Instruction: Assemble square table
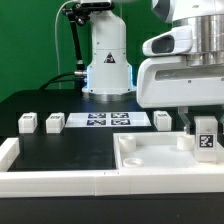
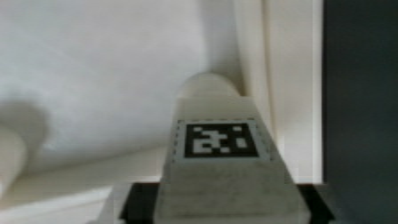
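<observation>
The white square tabletop (image 1: pixel 150 158) lies rim-up at the front on the exterior view's right; it fills the wrist view as a white surface (image 2: pixel 89 90). My gripper (image 1: pixel 203 126) is shut on a white leg (image 1: pixel 207 140), held upright over the tabletop's corner on the exterior view's right. In the wrist view the leg (image 2: pixel 217 120) with its tag runs out from between my dark fingers (image 2: pixel 150 200), and its far tip is at the slab by the rim. I cannot tell if the tip touches. Three loose legs lie behind: two (image 1: pixel 27 122) (image 1: pixel 54 123) on the left, one (image 1: pixel 163 119) nearer the gripper.
The marker board (image 1: pixel 105 120) lies flat behind the tabletop, in front of the robot base (image 1: pixel 107 60). White border bars run along the front (image 1: pixel 60 180) and the exterior view's left (image 1: pixel 8 150). The black table mat (image 1: pixel 70 145) lies between them.
</observation>
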Motion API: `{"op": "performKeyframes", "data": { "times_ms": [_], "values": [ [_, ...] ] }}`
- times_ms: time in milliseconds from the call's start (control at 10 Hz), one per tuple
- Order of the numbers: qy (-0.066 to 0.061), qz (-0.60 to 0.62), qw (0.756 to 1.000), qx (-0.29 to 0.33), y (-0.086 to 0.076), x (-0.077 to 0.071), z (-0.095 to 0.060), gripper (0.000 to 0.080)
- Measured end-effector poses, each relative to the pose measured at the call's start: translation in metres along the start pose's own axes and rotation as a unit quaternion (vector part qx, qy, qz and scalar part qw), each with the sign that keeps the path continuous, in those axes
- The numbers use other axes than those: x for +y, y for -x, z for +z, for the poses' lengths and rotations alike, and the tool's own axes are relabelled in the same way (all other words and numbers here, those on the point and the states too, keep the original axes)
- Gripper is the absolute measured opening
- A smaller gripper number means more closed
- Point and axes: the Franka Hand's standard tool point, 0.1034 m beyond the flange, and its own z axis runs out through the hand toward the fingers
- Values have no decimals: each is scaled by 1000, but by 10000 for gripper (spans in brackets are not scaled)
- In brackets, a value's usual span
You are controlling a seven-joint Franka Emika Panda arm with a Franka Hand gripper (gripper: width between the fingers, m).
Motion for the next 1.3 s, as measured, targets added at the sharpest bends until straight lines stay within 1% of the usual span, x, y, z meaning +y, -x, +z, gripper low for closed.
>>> {"op": "performKeyframes", "data": {
  "times_ms": [100, 200, 400, 600, 800, 900, 1200, 1300],
  "values": [
    [2, 42, 999, 1, 2, -2, 0, 290],
    [0, 103, 995, 5, 1, -1, 1, 290],
    [-5, 176, 984, 10, 0, 0, 1, 290],
    [-7, 280, 960, 7, 1, 1, 1, 290],
    [-3, 371, 929, 4, 4, -3, 1, 290],
    [-3, 408, 913, 3, 4, -3, 1, 290],
    [-8, 472, 882, -1, 4, -3, 1, 290],
    [-8, 465, 885, -1, 4, -3, 1, 290]
  ]
}}
